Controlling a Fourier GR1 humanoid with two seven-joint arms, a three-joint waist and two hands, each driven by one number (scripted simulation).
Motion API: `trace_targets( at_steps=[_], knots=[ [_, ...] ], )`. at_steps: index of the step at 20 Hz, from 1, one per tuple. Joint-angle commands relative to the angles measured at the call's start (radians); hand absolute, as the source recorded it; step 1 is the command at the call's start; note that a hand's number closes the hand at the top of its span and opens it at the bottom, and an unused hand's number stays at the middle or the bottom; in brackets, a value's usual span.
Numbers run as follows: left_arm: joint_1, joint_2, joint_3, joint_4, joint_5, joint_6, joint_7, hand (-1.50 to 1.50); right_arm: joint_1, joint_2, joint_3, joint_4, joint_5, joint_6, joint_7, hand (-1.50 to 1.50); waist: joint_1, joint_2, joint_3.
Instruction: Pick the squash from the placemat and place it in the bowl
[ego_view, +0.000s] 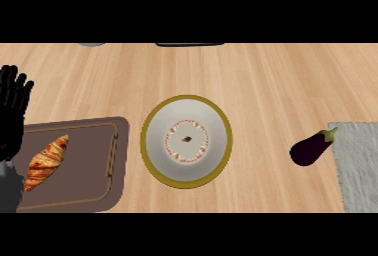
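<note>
Dark purple vegetable (312, 148) with a green stem lies on the bare wooden counter (280, 80), at the view's right. It reads as an eggplant rather than a squash. Its stem end points up and to the right, touching or just overlapping the left edge of the grey placemat (359, 165); the body lies off the mat, tilted diagonally.

Left of it, apart across bare wood, stands the bowl (187, 141): white inside, olive-yellow rim, a ring of small reddish marks round a dark spot at centre. Nothing lies between vegetable and bowl.

Further left, just beside the bowl, a brown tray (96, 165) holds a croissant (46, 162) lying lengthwise near its left side.

Two dark objects (189, 44) are cut off at the counter's far edge; cannot tell what they are.

Left hand (13, 107), black, at the view's left edge: fingers straight and spread, pointing up, holding nothing, resting. It partly overlaps the tray's left part. It is well apart from the vegetable, with tray and bowl between them. Right hand not visible.
</note>
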Motion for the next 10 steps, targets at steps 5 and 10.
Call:
trace_targets(
  at_steps=[5,10],
  knots=[
    [-0.017,0.001,-0.005,-0.024,-0.013,0.017,0.023,0.00,0.433,0.082,-0.045,-0.453,0.037,-0.123,-0.004,1.50,0.012,0.009,0.009],
    [-0.028,-0.010,-0.004,0.010,0.004,-0.006,-0.005,0.00,0.517,0.109,0.021,-0.756,-0.059,-0.084,-0.075,1.50,0.014,0.010,0.008]
  ],
)
